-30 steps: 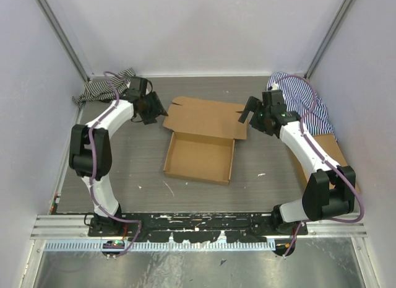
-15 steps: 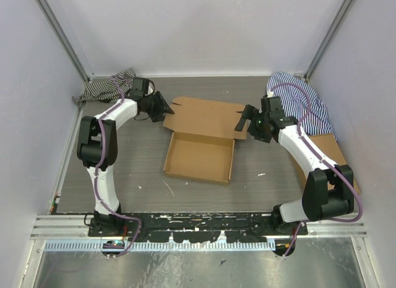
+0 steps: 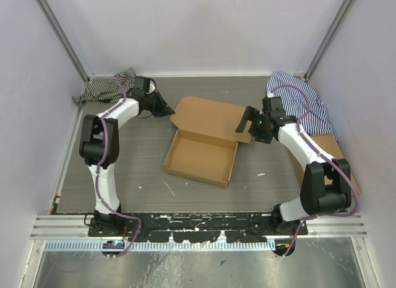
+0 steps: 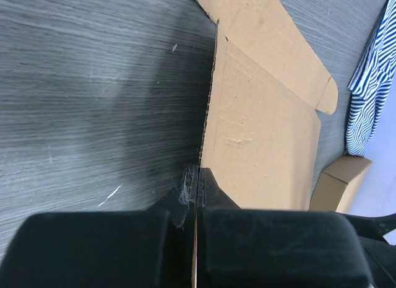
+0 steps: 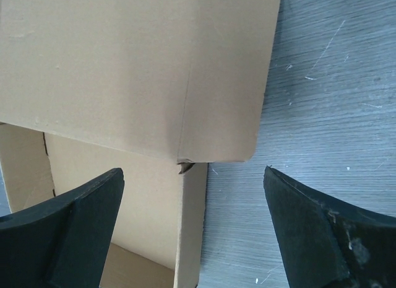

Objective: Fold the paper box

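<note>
- Your paper box [image 3: 201,155] [image 4: 260,133] [image 5: 124,65] sits in the middle of the grey table [image 3: 124,170]. It is a shallow open tray with its walls up, and a wide lid flap reaches toward the back wall.
- The lid flap lies tilted up, not folded over the tray.
- Your left gripper [image 3: 167,111] [image 4: 197,173] is at the flap's left edge. Its fingers are pressed together with the flap's thin edge running in between them, so it has the cardboard pinched.
- Your right gripper [image 3: 244,124] [image 5: 193,176] is at the flap's right corner, fingers spread wide on either side of that corner and holding nothing.
- A black-and-white striped cloth [image 3: 105,87] lies in the rear-left corner.
- A blue-striped cloth [image 3: 303,102] [image 4: 371,83] lies rear right, with a flat brown cardboard piece [image 3: 328,148] [image 4: 337,183] just in front of it.
</note>
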Tool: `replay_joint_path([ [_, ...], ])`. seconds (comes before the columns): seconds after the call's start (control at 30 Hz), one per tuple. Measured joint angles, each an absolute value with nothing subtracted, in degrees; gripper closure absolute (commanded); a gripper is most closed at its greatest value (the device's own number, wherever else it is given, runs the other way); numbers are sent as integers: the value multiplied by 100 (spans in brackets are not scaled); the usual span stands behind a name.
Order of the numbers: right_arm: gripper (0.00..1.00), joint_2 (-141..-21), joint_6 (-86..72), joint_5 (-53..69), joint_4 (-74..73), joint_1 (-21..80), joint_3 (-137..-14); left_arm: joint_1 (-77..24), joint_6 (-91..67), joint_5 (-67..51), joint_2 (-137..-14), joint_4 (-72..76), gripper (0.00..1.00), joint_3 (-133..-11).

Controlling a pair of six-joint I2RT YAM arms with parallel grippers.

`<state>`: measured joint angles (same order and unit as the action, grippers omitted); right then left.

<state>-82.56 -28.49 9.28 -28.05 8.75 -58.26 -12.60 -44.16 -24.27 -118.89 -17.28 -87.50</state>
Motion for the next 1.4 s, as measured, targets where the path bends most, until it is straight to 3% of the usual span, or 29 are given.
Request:
replay_joint_path([
  [0.33, 2, -8742, -2718, 1275, -2687, 423, -6071, -1317, -3994, -2226, -10912, -1712, 100, -8003],
  [0.5, 14, -9275, -2565, 1861, -2331, 178, -6156, -1398, -3767, -2222, -9977, -1352, 100, -7188],
  [0.8, 25, -10073, -2279, 3092, -1463, 62, -6215, -1533, -3555, -2265, -8941, -410, 100, -5843],
  [1.1, 57, -10195, -2119, 3415, -1035, 62, -6302, -1549, -3216, -1959, -8197, -283, 100, -5631],
  [1.4, 61, -9533, -1800, 2694, -1592, 735, -6499, -1890, -2851, -1350, -7876, -482, 100, -5581],
])
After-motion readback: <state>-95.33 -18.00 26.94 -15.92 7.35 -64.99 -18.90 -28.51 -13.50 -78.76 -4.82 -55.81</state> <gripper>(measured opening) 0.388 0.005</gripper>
